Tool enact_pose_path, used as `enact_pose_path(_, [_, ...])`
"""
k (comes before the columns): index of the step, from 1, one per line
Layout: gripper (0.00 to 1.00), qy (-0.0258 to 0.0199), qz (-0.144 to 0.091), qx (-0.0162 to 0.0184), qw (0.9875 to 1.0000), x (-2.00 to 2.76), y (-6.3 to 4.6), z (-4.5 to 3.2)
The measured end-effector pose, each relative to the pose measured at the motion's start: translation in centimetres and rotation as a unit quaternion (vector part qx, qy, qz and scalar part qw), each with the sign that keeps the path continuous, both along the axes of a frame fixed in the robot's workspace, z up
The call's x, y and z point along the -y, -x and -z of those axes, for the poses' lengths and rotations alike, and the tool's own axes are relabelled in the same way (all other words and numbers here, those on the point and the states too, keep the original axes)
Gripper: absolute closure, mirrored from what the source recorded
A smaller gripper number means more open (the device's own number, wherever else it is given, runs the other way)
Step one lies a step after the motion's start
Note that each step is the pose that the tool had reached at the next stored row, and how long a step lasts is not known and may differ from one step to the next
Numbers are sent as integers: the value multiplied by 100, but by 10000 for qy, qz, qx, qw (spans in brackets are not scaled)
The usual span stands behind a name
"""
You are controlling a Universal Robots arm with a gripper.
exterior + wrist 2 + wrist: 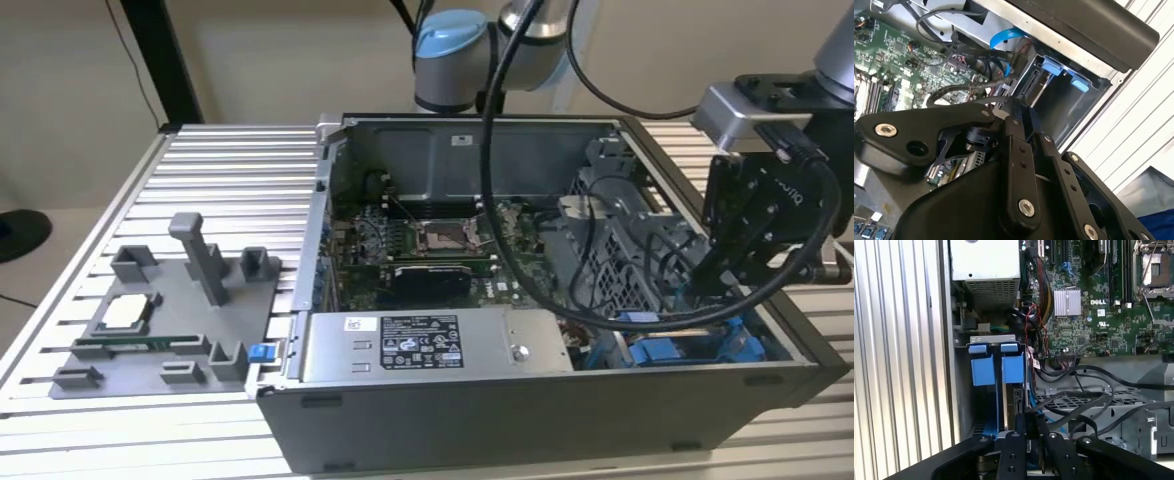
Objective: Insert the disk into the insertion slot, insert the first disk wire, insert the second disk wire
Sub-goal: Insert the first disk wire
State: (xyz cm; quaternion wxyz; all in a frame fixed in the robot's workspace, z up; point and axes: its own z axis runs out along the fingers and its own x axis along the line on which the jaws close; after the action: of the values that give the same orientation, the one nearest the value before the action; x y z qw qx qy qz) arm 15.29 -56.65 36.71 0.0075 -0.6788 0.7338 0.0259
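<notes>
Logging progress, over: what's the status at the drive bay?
Gripper low over insertion slot. Disk looks seated edge-on inside. Black cables loop close beside the gripper.

Plain beige wall behind; black upright post against it; ribbed aluminium tabletop.

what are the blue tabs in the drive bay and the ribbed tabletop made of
The blue tabs look like moulded plastic: even bright colour, smooth matte faces, softly rounded edges. The tabletop looks like bare aluminium, probably extruded: pale silver, satin sheen, straight parallel ribs.
</notes>
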Motion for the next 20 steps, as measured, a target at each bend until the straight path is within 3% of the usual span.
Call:
enact_pose_path(9, [100, 2, 6, -43, 10000, 1, -173, 62])
enact_pose_path(20, [100, 2, 7, -43, 10000, 4, -180, 71])
